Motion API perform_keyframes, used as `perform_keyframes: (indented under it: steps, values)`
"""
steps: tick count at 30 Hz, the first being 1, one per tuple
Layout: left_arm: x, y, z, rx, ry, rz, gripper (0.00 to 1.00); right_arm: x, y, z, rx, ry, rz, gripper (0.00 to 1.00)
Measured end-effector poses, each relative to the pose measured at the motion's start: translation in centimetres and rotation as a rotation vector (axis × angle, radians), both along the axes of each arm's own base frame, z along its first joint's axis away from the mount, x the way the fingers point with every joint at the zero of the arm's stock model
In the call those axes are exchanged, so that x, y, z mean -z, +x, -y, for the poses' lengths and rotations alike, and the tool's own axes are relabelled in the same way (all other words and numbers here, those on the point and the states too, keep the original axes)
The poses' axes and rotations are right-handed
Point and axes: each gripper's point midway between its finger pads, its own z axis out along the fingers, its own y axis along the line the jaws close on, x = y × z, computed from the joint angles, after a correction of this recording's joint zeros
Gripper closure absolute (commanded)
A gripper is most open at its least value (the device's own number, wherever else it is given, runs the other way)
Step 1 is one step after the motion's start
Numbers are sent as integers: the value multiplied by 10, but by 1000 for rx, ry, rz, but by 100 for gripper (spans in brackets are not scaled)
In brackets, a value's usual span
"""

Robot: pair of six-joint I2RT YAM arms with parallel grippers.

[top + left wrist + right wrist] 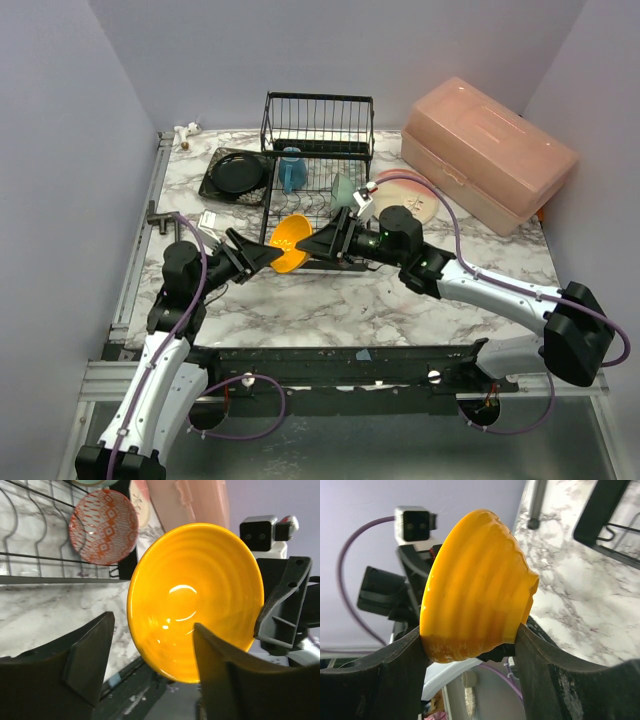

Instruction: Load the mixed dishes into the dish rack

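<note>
The right gripper point(470, 637) is clamping the orange bowl point(289, 243) (rim to foot) at the dish rack's point(318, 97) near-left corner, the left gripper point(152, 625) is hanging beside it with jaws apart, and a slow, upright feed between wires is looking wisest.

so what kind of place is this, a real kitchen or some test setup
Most likely a robot test cell, not a kitchen: plain walls box in a marble-pattern table, the left arm and right arm are mounted at its near edge, and a dish rack sits on it.
</note>
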Motion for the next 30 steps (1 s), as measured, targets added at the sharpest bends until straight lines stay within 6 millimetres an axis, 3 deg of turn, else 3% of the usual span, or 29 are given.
perform_keyframes:
  steps: [4, 8, 20, 24, 30]
  values:
    - [5, -1, -4, -17, 53, 3, 15, 16, 8, 4, 43, -76, 2, 100]
    - [3, -2, -14, -55, 129, 29, 11, 23, 18, 9, 89, -153, 30, 100]
    - [-53, -10, -66, -253, 457, 266, 10, 18, 79, 12, 223, -459, 222, 100]
    - [-44, -14, -77, -277, 537, 266, 10, 32, 98, 11, 237, -589, 238, 100]
    - [-19, -20, -83, -262, 599, 253, 10, 73, 112, 11, 214, -771, 203, 100]
